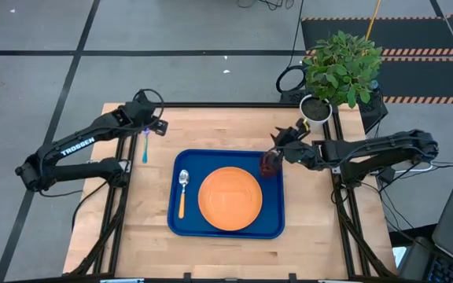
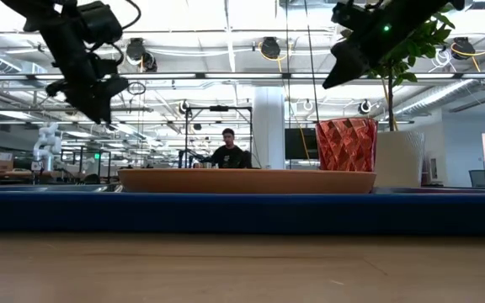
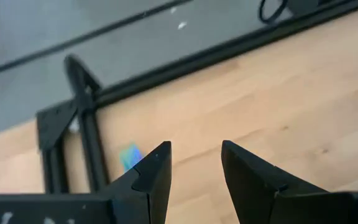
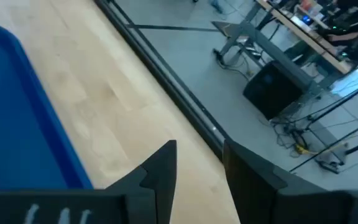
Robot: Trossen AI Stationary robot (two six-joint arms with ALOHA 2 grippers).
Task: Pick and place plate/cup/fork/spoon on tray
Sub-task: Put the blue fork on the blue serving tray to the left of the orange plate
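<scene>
Fork point(image 1: 145, 146) is the only piece not yet on the tray point(image 1: 174, 226), so your coming move turns on it. It lies on the bare surface point(image 1: 211, 126) just beside the left tool point(image 1: 160, 126), a little toward the arm's own base and the tray side of the fingertips. Its long axis runs from the far edge of the surface toward the near edge, about parallel to the tray's short side.

Your left tool stands partly open and holds nothing; in the left wrist view only a small light-blue part of the fork shows beside one finger point(image 3: 151, 177), not between the two. I judge you must pull back a little and turn so that the fingers close across the thin handle.

Your right tool point(image 1: 278, 145) is much farther from the fork. It hangs near the cup point(image 1: 270, 163), which stands in the tray's far corner; it is partly open and holds nothing. The plate point(image 1: 230, 198) and the spoon point(image 1: 182, 191) already lie on the tray.
</scene>
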